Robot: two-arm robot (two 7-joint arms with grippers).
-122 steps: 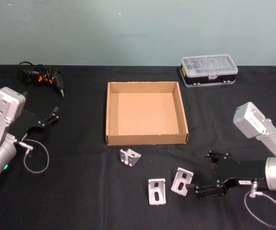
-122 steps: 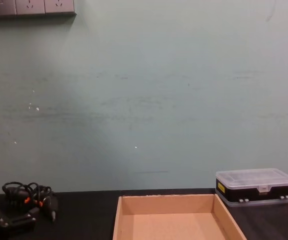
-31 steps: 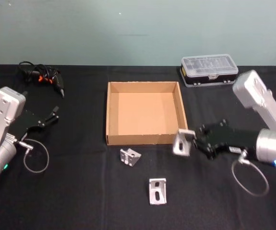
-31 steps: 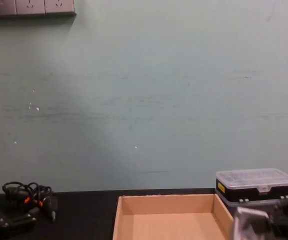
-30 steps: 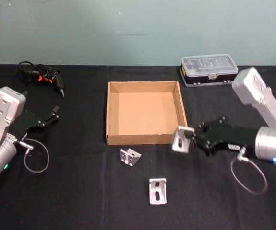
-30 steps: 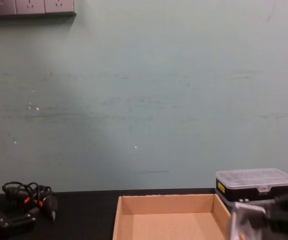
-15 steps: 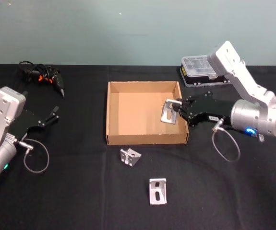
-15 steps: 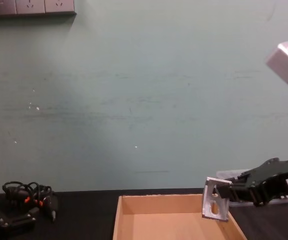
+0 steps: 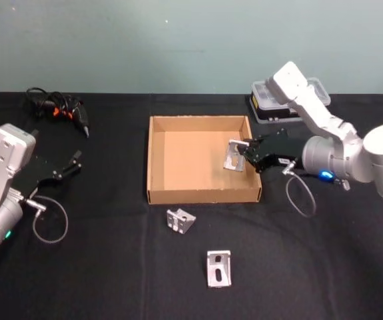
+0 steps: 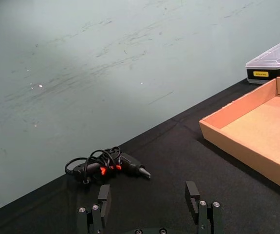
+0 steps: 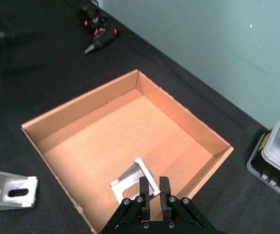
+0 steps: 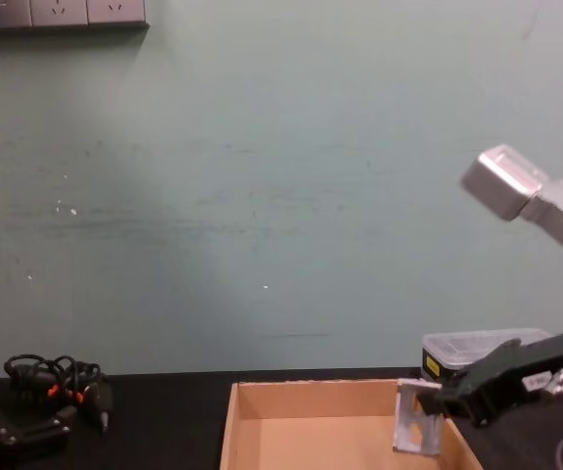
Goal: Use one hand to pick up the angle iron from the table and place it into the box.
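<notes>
My right gripper (image 9: 246, 155) is shut on an angle iron (image 9: 234, 155), a silver slotted bracket. It holds the bracket inside the box (image 9: 201, 195), close to the right wall. In the right wrist view the fingertips (image 11: 151, 187) pinch the bracket (image 11: 131, 179) over the box floor (image 11: 115, 131). The chest view shows the bracket (image 12: 415, 417) tilted and dipping below the box rim (image 12: 325, 388). Whether it touches the floor I cannot tell. Two more angle irons (image 9: 180, 219) (image 9: 218, 267) lie on the black table in front of the box. My left gripper (image 9: 71, 164) is parked open at the far left.
A clear-lidded plastic case (image 9: 308, 100) stands behind the right arm, at the back right. A black corded tool with orange marks (image 9: 61, 109) lies at the back left. The left wrist view shows that tool (image 10: 108, 165) and the box's near wall (image 10: 242, 146).
My right gripper lifted the angle iron from the table in front of the box, carried it over the right wall and lowered it slightly. The left arm has not moved.
</notes>
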